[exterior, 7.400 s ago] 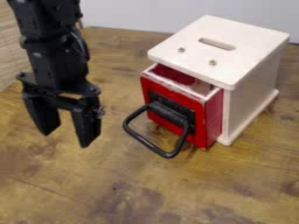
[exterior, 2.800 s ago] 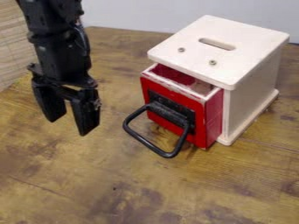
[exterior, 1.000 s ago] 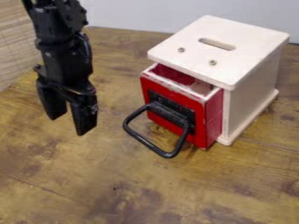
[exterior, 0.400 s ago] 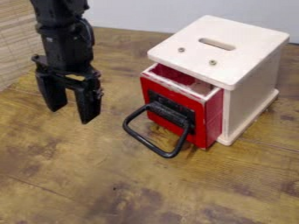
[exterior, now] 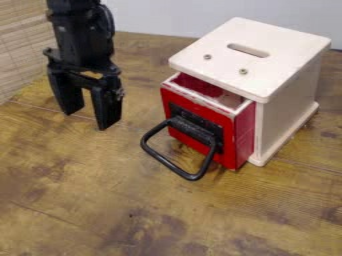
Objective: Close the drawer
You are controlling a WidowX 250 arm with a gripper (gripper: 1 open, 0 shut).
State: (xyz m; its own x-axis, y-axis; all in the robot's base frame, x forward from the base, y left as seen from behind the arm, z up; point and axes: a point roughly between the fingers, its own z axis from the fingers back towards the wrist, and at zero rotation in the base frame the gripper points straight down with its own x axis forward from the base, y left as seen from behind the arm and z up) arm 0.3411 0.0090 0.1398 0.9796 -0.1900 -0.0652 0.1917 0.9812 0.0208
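Over worn wooden tabletop (exterior: 120,200): black two-fingered claw (exterior: 83,105) spread wide, empty, pointing down, well left of bright red drawer (exterior: 207,125) with black loop handle, ajar.

The arm (exterior: 78,25) is cut off by the top edge at 11 o'clock, so only its lower part above the pincer (exterior: 84,108) shows. The drawer (exterior: 203,120) stands partly out of the cabinet (exterior: 274,80); its inside is mostly hidden under the cabinet top. The tabletop (exterior: 80,200) runs off the left, bottom and right edges. The two small marks beside the top slot (exterior: 246,49) are too small to tell.
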